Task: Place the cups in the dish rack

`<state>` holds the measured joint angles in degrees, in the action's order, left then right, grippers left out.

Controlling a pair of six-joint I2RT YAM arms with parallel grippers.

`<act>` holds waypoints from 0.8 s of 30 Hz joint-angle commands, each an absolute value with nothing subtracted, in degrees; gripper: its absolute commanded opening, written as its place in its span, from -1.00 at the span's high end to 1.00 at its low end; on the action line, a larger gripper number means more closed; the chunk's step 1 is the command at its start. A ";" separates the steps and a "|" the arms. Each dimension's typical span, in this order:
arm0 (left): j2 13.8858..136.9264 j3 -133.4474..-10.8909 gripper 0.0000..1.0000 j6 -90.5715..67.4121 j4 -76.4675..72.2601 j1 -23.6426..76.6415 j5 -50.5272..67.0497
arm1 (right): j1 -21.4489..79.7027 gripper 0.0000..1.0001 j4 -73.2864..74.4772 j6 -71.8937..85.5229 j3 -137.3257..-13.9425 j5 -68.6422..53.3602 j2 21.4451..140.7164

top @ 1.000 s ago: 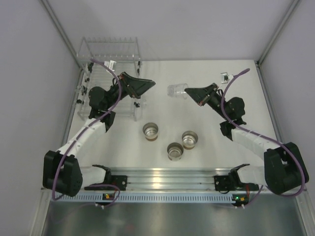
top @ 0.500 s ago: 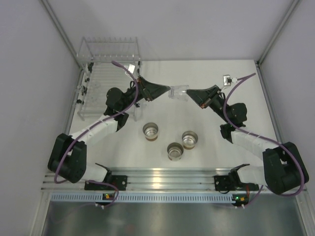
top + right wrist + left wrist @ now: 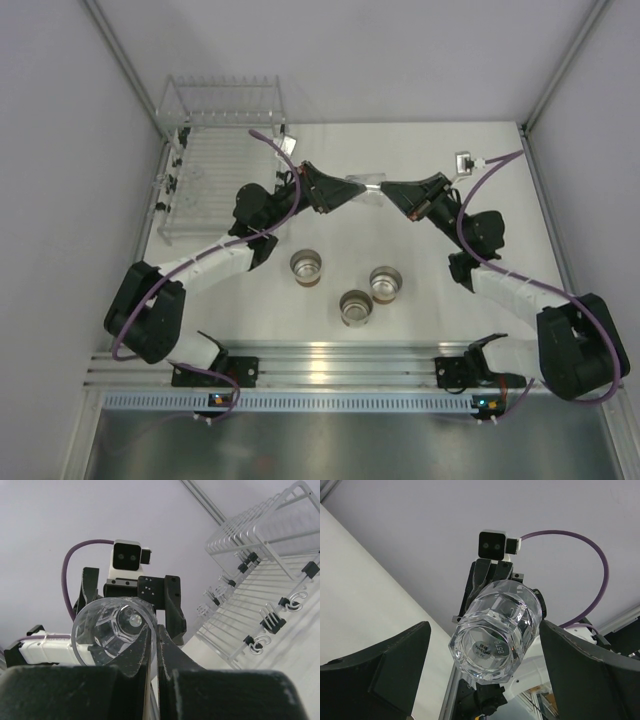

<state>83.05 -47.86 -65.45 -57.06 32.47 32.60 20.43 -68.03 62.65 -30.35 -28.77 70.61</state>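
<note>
Clear cup (image 3: pixel 364 186) up off the worktop (image 3: pixel 430 322) at upper centre of the overhead view, lying sideways in mid-air. Right gripper (image 3: pixel 386 188) on it, jaws clamped on the cup's wall at the rim, the pinch plain at lower centre of the right wrist view, open mouth of the cup facing that camera. Base of the cup turned toward the left gripper (image 3: pixel 342 190), small printed label on the bottom visible at centre of the left wrist view. Left jaws spread wide: one dark finger (image 3: pixel 380 665) at lower left of that view, the other at lower right, cup framed between them with a gap on either side, no touch visible. Two grippers nose to nose, wrist cameras facing each other across the cup. Lower in the overhead view, three silver cups (image 3: pixel 307 267) upright on the worktop in a loose triangle, shiny insides up, well apart from both grippers. Dish rack (image 3: pixel 220 150) at upper left of the overhead view, raised end frame at its far side, left arm reaching out just beside its right edge. Same rack at upper right of the right wrist view, thin tines in rows.
</note>
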 commanded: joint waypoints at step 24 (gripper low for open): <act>86.84 -51.06 0.91 -72.25 -71.72 34.98 34.01 | 19.69 0.99 -77.96 64.16 -28.65 -29.79 72.33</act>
